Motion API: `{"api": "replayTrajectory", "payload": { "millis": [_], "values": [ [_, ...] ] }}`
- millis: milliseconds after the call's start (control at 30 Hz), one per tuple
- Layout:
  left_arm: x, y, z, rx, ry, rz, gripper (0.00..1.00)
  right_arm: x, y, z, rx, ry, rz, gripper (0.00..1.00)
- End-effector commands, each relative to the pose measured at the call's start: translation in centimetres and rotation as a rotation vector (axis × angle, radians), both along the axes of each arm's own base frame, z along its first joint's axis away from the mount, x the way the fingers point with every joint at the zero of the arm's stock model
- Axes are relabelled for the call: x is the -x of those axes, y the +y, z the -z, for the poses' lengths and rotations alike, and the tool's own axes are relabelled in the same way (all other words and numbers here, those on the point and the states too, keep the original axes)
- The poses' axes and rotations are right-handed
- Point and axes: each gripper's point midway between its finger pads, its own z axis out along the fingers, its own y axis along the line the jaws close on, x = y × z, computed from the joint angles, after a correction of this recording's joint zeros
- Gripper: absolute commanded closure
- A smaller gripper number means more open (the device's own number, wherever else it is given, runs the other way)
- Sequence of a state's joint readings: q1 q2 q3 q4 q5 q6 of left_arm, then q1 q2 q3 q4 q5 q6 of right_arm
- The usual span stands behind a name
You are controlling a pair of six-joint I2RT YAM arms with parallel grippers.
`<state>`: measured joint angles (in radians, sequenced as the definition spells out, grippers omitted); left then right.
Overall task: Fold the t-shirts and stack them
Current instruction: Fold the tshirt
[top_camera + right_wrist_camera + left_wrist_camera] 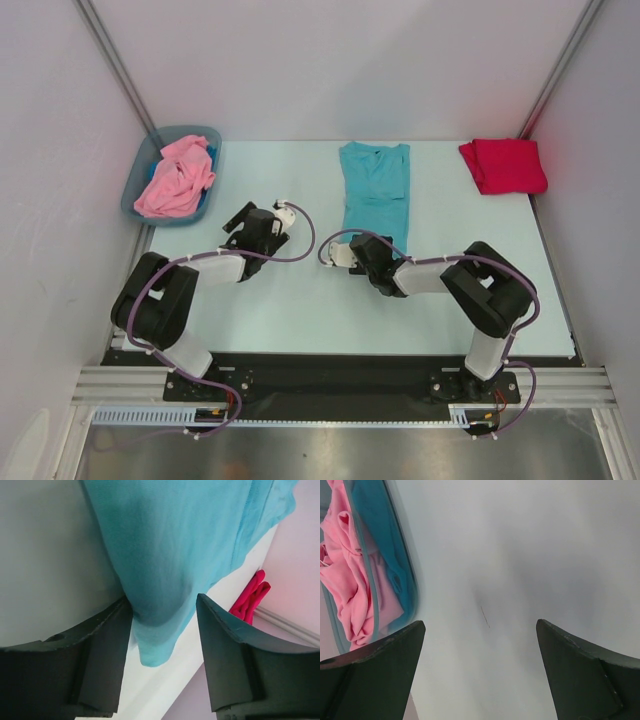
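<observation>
The top external camera looked down from above and behind the arms, far enough back to take in the whole table (290,310). The left wrist camera faced out past the left gripper (480,627), low over bare tabletop, with the bin (410,587) and pink t-shirt (350,590) at its left edge. The right wrist camera faced past the right gripper (164,605), very close to the teal t-shirt (180,540), towards the red t-shirt (250,600). The top view shared all of these.
</observation>
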<state>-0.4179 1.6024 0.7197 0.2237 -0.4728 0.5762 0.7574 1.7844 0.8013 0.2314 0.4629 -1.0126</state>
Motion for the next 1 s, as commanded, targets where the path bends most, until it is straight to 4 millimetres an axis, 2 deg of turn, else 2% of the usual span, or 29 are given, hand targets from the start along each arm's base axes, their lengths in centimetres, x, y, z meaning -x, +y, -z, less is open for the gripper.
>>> {"api": "replayTrajectory", "payload": {
  "millis": [0,33,133,167,267,400,600,633,700,733,767,833,967],
  "values": [
    [-0.6,0.2,-1.8,0.019,-0.059,-0.019,0.0,2.9,-1.6,5.2,0.072,0.188,-0.026,0.41],
    [-0.6,0.2,-1.8,0.019,-0.059,-0.019,0.0,2.9,-1.6,5.2,0.074,0.188,-0.025,0.47],
    [-0.6,0.2,-1.8,0.019,-0.059,-0.019,0.0,3.0,-1.6,5.1,0.076,0.19,-0.027,0.58],
    [-0.6,0.2,-1.7,0.017,-0.058,-0.018,0.0,3.0,-1.5,5.0,0.074,0.188,-0.028,0.67],
    [-0.6,0.2,-1.7,0.015,-0.057,-0.019,0.0,3.0,-1.4,4.9,0.079,0.188,-0.03,0.74],
    [-0.6,0.1,-1.8,0.016,-0.058,-0.018,0.0,2.9,-1.4,4.6,0.078,0.192,-0.027,0.91],
    [-0.6,0.2,-1.7,0.011,-0.055,-0.019,0.0,3.0,-1.4,3.8,0.078,0.191,-0.028,0.95],
    [-0.6,0.2,-1.7,0.012,-0.056,-0.019,0.0,2.9,-1.4,3.7,0.082,0.188,-0.022,0.94],
    [-0.6,0.3,-1.7,0.01,-0.056,-0.02,0.0,2.8,-1.4,3.5,0.089,0.186,-0.022,0.76],
    [-0.7,0.2,-1.8,0.012,-0.058,-0.019,0.0,2.9,-1.4,3.5,0.093,0.187,-0.023,0.57],
    [-0.7,0.2,-1.8,0.011,-0.06,-0.019,0.0,2.9,-1.5,3.6,0.093,0.187,-0.023,0.51],
    [-0.6,0.3,-1.8,0.011,-0.059,-0.021,0.0,3.2,-1.1,3.6,0.088,0.19,-0.033,0.45],
    [-0.6,0.3,-1.7,0.008,-0.058,-0.022,0.0,3.7,-0.4,3.6,0.078,0.196,-0.051,0.39]
  ]
}}
